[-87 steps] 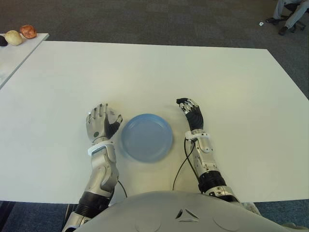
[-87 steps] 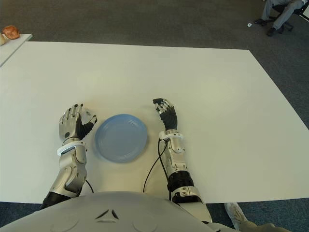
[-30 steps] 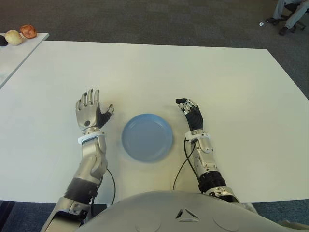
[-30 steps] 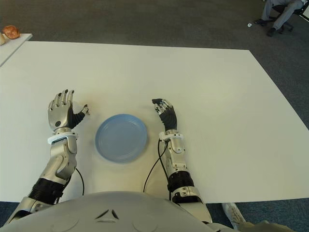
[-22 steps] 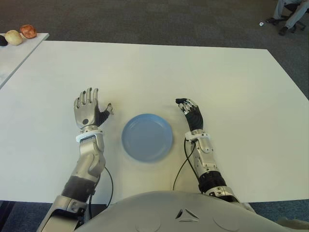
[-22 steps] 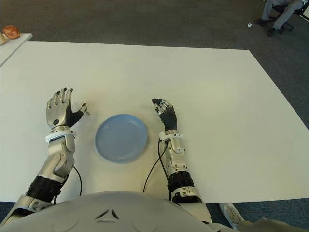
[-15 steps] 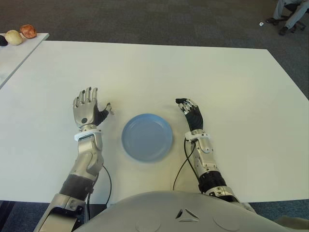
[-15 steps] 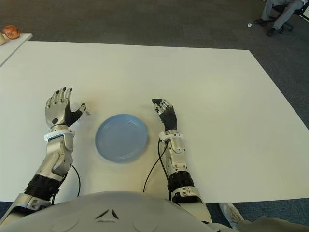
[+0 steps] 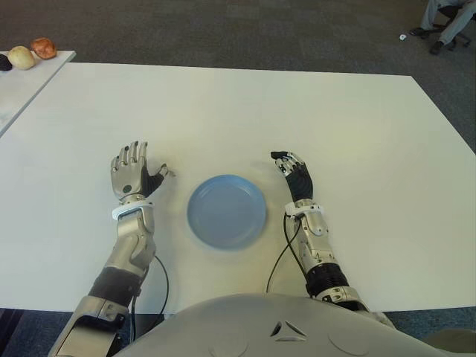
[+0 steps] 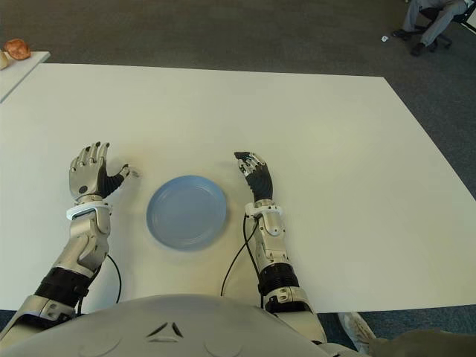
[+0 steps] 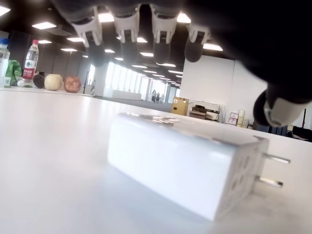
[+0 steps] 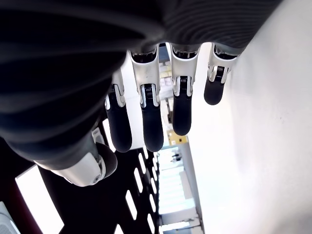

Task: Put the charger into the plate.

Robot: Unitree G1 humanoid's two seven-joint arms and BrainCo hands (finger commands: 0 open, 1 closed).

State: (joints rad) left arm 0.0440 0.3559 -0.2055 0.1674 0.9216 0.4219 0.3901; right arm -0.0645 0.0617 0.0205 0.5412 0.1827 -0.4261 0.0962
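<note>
A white charger [image 11: 180, 168] with two metal prongs lies on the white table [image 9: 357, 149]. The left wrist view shows it just below my left hand's fingers [image 11: 126, 29], with a gap between them. In the eye views my left hand [image 9: 132, 168] covers it; only the prongs [image 9: 170, 173] show beside the thumb. That hand is open, its fingers spread, and it holds nothing. The round blue plate [image 9: 226, 211] sits to the right of it, with nothing on it. My right hand [image 9: 294, 172] shows just right of the plate, fingers relaxed and holding nothing.
A second white table [image 9: 22, 82] stands at the far left with pieces of fruit [image 9: 33, 52] on it. A person's legs [image 9: 446, 18] show on the carpet at the far right. A black cable [image 9: 281, 256] runs along my right forearm.
My left hand has moved left, away from the plate's edge, and come over the charger with its fingers spread. The right hand and the plate have not moved.
</note>
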